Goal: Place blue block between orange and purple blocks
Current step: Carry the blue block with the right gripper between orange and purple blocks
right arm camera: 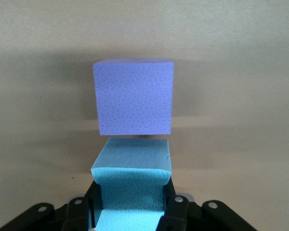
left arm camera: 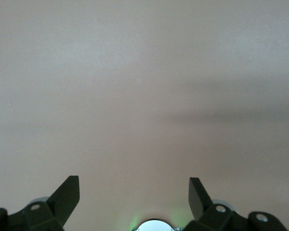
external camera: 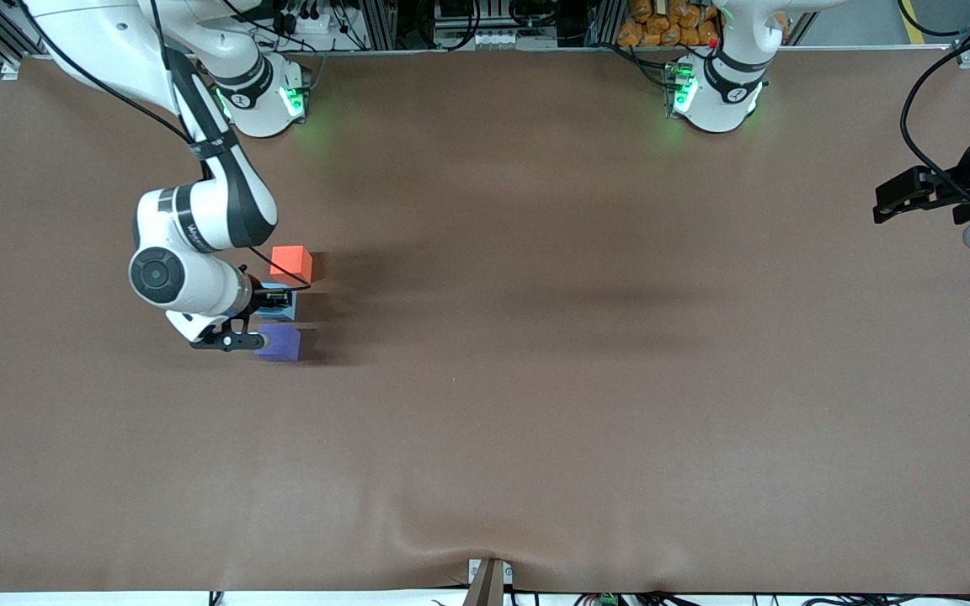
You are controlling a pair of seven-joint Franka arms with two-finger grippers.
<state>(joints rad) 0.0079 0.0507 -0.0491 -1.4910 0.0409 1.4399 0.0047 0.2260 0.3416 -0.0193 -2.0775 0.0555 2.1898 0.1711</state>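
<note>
The right arm is reaching down from its base and bending at the elbow, its wrist turned so the right gripper [external camera: 276, 300] is sitting low at the table [external camera: 535, 404], toward the right arm's end. Its fingers [right arm camera: 176, 211] are clamping the blue block [external camera: 281, 310] between them; the right wrist view is showing the sky-blue cube squeezed at the sides. The block is hanging in the air above the gap between the other two cubes: the orange block [external camera: 291, 264] is standing farther from the front camera, and the purple block [external camera: 279, 343] is standing nearer to it. In the right wrist view the purple block [right arm camera: 133, 97] is showing just past the blue block [right arm camera: 131, 185]; whether they are touching cannot be told. The gripper body is covering most of the blue block in the front view.

The left arm is waiting at its own end of the table, and the left gripper [external camera: 902, 200] is hanging high over the table top there. Its fingers [left arm camera: 65, 195] are standing wide apart and holding nothing over bare brown table [left arm camera: 144, 96].
</note>
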